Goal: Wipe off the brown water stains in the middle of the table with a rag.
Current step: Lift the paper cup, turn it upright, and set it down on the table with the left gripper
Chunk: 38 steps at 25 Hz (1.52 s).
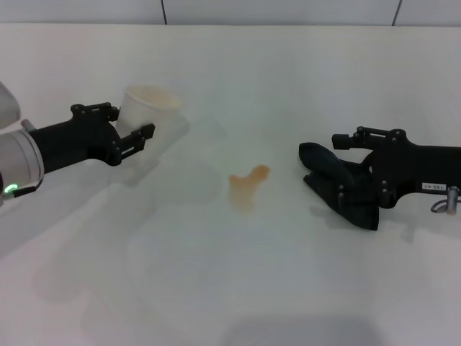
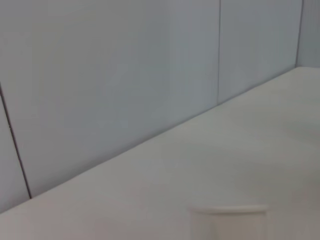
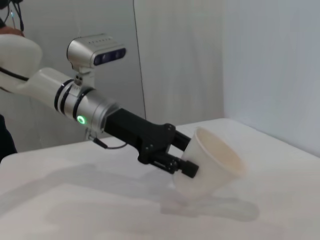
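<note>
Nearest, mid-bench (image 1: 238, 288), brown water stains (image 1: 247, 184) lying unwiped; just beyond on the right, right hand (image 1: 353, 169) open above the black rag (image 1: 338, 184), best dragged flat leftward across the blotch with steady pressure; farther left, left hand (image 1: 130, 128) closed around a tilted cup (image 1: 148, 115).

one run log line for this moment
left pincer: shut on cup, tilted | right pincer: open above rag, beside brown water stains | stains unwiped | table
</note>
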Available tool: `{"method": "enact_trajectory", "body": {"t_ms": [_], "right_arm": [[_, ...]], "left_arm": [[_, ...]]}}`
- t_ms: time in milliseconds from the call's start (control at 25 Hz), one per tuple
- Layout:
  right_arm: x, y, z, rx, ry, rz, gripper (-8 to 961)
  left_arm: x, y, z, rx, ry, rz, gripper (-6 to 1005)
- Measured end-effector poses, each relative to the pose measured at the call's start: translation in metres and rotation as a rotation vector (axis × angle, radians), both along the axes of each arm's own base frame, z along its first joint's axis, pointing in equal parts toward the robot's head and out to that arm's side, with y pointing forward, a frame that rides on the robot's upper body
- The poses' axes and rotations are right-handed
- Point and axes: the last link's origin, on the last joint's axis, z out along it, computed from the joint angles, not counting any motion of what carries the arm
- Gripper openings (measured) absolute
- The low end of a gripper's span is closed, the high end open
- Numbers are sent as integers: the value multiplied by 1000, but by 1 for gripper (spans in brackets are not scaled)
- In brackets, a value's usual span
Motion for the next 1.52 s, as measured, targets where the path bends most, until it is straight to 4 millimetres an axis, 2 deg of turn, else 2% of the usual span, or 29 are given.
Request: {"method": "enact_trajectory", "body": {"t_ms": [280,1040,1520], "right_arm": [[0,-1,-3,-5,-14,9,839],[0,-3,-10,-14,-30,29,840],[0,-3,-10,-12,-30,33,835]], "left_arm": [[-3,-5,0,7,-15,0,475],[-27,-31,2,44,-3,9,481],[-31,-35,2,46,7,9,482]]}}
